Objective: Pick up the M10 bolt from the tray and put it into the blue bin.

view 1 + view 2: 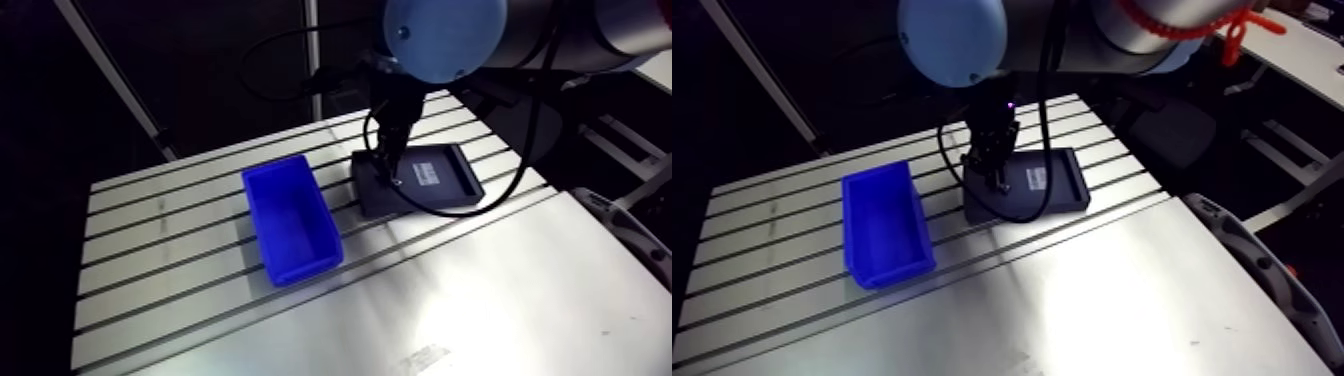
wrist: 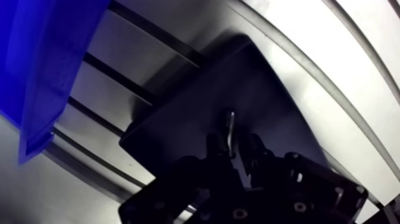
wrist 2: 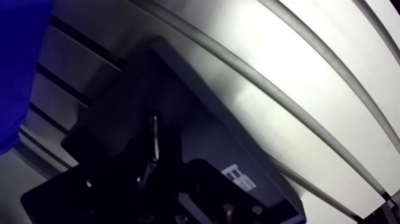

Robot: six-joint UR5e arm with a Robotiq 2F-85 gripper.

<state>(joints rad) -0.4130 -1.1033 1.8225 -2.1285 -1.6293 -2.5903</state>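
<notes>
gripper fingers were open around the M10 bolt | bolt stood upright over the black tray | blue bin sat beside the tray, apart from it | both rested on the slotted table

Slotted aluminium table, blue bin and black tray side by side on it.
</notes>
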